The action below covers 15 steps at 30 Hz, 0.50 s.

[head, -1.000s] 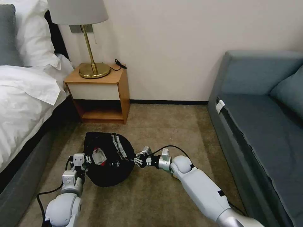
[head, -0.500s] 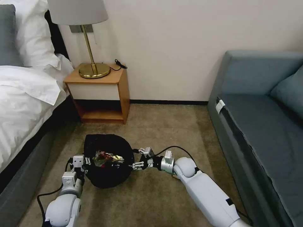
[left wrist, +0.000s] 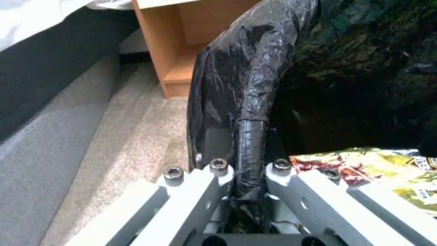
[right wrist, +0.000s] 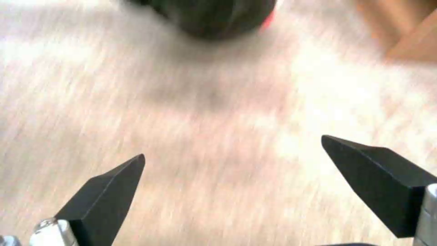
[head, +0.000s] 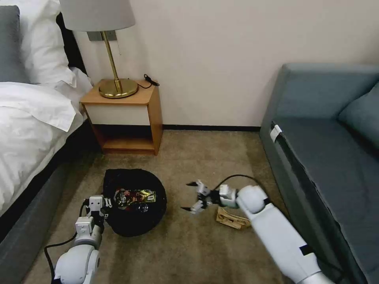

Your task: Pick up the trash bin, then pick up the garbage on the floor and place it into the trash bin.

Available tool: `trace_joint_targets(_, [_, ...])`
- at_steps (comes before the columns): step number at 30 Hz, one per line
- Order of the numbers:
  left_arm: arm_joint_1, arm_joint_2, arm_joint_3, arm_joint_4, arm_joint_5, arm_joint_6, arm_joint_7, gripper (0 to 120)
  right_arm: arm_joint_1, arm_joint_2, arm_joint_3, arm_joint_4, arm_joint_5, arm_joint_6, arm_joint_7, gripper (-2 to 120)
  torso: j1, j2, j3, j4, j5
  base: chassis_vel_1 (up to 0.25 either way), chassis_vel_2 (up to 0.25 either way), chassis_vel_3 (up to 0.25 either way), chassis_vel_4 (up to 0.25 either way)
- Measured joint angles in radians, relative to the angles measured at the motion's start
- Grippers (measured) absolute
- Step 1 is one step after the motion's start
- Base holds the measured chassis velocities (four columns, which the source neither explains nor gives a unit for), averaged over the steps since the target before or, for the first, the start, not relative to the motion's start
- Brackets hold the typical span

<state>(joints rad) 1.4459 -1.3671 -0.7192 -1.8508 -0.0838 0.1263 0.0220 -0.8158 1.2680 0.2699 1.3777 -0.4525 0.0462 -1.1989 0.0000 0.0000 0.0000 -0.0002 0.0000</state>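
From the head camera I see the trash bin (head: pixel 134 207) held above the carpet (head: pixel 205 157) in front of the nightstand (head: pixel 124 114), between the bed (head: pixel 27 134) and the sofa (head: pixel 327 157). A shiny gold-brown wrapper (head: pixel 135 196) lies across its bag-lined mouth. My left hand (head: pixel 103 206) is at the bin's near-left rim, pinching it. My right hand (head: pixel 189 196) hangs just above the carpet to the right of the bin, apart from it, fingers spread and holding nothing. A tan crumpled wrapper (head: pixel 232 219) lies on the floor just beside the right wrist.

On the left wrist camera, the left hand (left wrist: pixel 248 171) has its fingers pressed on the bagged rim of the bin (left wrist: pixel 245 89), with the wrapper (left wrist: pixel 378 167) inside, just past them.

On the right wrist camera, the right hand (right wrist: pixel 232 160) shows two dark fingertips (right wrist: pixel 114 184) wide apart over blurred carpet, with the bin (right wrist: pixel 214 15) farther off.
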Motion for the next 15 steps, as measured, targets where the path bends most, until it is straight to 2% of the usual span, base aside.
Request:
trace_joint_targets(6, [-0.003,-0.009,0.012,0.014,0.012,-0.004,0.0,1,0.007,0.005,0.066,-0.096,-0.093,0.032,-0.012,100,0.0,0.0,0.0,0.0002,0.0002,0.0,0.0,0.0,0.0])
trace_joint_targets(12, [-0.002,-0.01,0.011,0.026,0.014,-0.014,0.0,1,0.011,0.009,0.078,-0.183,-0.131,0.044,-0.002,100,0.0,0.0,0.0,0.0002,0.0002,0.0,0.0,0.0,0.0])
trace_joint_targets(15, [-0.001,-0.009,0.008,0.033,0.014,-0.02,0.0,1,0.023,0.023,0.093,-0.268,-0.19,0.074,0.044,100,0.0,0.0,0.0,0.0001,0.0004,0.0,0.0,0.0,0.0])
